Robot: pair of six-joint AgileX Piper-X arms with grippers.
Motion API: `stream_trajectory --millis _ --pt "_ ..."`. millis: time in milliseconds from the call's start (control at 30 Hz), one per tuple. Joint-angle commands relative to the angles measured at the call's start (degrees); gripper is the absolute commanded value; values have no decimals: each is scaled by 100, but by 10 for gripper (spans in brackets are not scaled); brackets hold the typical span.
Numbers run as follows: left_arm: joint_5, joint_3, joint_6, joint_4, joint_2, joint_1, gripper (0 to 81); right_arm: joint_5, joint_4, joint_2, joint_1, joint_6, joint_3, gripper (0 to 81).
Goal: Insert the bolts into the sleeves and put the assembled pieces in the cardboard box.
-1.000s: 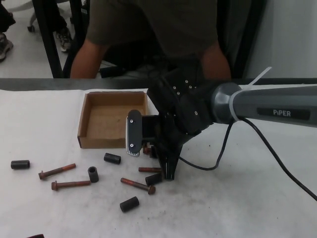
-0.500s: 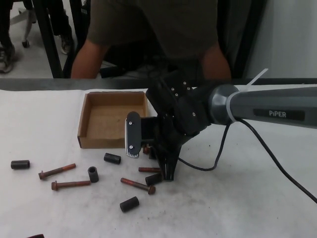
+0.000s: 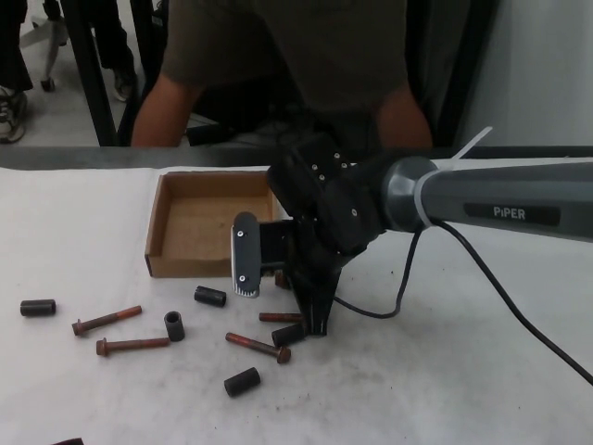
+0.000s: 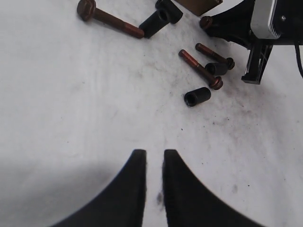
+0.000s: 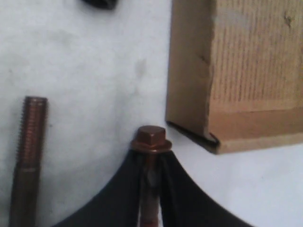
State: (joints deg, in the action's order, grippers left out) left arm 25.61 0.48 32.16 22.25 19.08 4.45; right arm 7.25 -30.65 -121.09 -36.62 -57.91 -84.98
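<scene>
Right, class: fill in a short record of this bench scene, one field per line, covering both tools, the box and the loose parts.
Right tool: shut on a bolt, its head just past the fingertips, close to a corner of the cardboard box
Left tool: nearly shut, holding nothing, over the bare bench
Box contents: no pieces visible inside
Loose bolts: several lying on the bench
Sleeves: several black ones scattered among the bolts
</scene>
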Motion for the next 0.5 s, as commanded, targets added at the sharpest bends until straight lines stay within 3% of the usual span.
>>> stream_trajectory --millis 0,467 --pt "154 -48 -1 -63 -20 20 132 146 -85 220 -24 269 -60 0" --pt "-116 -623 190 -453 -20 30 132 -243 -897 2268 -69 1887 205 2"
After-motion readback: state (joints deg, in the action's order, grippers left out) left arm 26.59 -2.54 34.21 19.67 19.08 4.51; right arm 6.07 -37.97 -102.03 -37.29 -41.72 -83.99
